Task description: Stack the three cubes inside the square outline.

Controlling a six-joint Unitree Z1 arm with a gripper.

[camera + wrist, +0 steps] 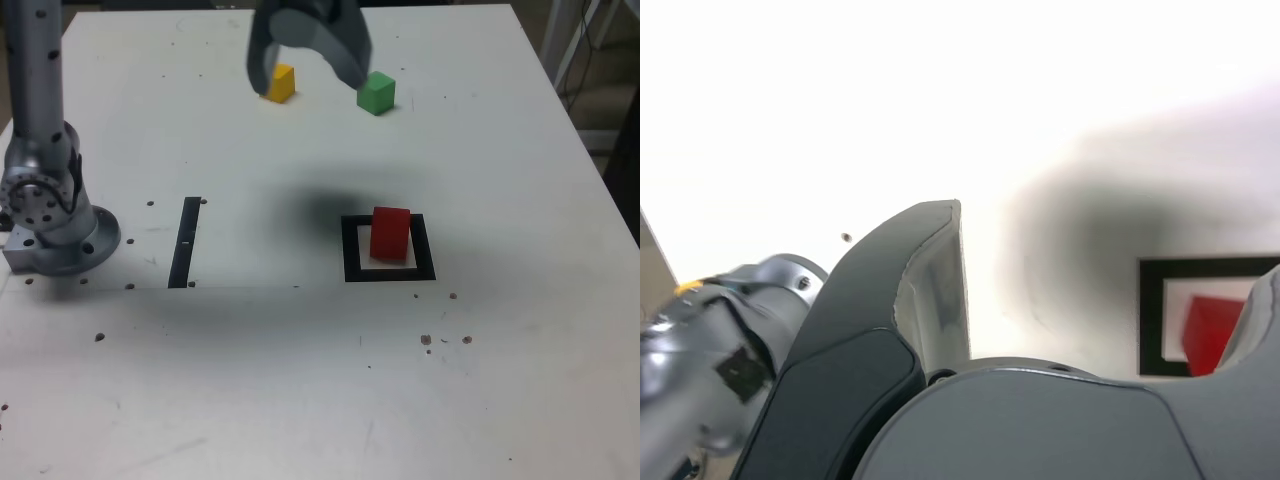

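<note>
The red cube [390, 233] stands inside the square outline [352, 250], right of the table's middle in the exterior view. At the far side lie the yellow cube [281, 82] and the green cube [376, 93], apart from each other. My gripper [307, 78] hangs above the table on the near side of those two, open, with nothing between its jaws; its left finger partly hides the yellow cube. In the wrist view the red cube [1210, 330] and the outline [1150, 320] show past a dark finger [930, 290]. The yellow and green cubes are out of that view.
The arm's grey base [50, 225] stands at the exterior view's left. A thin black strip [185, 240] lies between the base and the outline. The white table [300, 380] ends at its right edge [600, 190], with furniture beyond it.
</note>
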